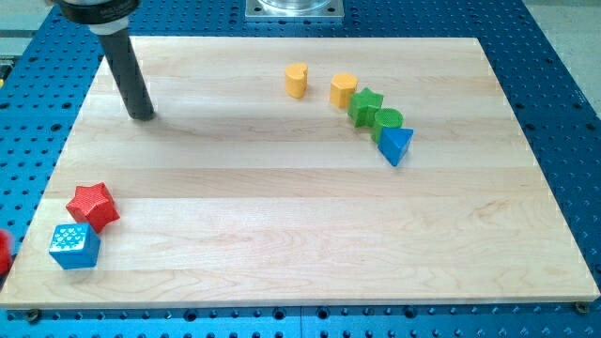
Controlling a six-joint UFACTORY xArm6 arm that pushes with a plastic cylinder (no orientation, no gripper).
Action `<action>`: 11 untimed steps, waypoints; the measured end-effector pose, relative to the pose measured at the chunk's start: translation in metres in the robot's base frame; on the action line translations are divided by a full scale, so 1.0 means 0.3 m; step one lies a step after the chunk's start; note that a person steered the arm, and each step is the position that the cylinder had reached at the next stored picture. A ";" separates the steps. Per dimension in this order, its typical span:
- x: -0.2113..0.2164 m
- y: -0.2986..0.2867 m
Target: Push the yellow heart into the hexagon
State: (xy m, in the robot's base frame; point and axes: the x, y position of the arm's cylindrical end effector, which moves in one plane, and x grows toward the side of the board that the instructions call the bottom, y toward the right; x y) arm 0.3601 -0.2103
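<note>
Two yellow blocks stand near the view's top centre. The left one [297, 81] has a small notch on top and looks like the yellow heart. The right one [343, 90] looks like the yellow hexagon, about a block's width to the heart's right and slightly lower. The two do not touch. My tip [141, 115] rests on the board at the view's upper left, far to the left of the heart and a little lower. It touches no block.
A green star [366, 105] touches the hexagon's lower right. After it come a green circle [389, 120] and a blue triangle [395, 145], in a chain. A red star [92, 207] and a blue cube [74, 246] sit at the lower left. A red block [3, 252] is cut off by the left edge.
</note>
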 end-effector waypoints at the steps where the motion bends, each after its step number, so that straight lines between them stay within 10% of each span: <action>1: -0.005 0.077; 11: -0.046 0.096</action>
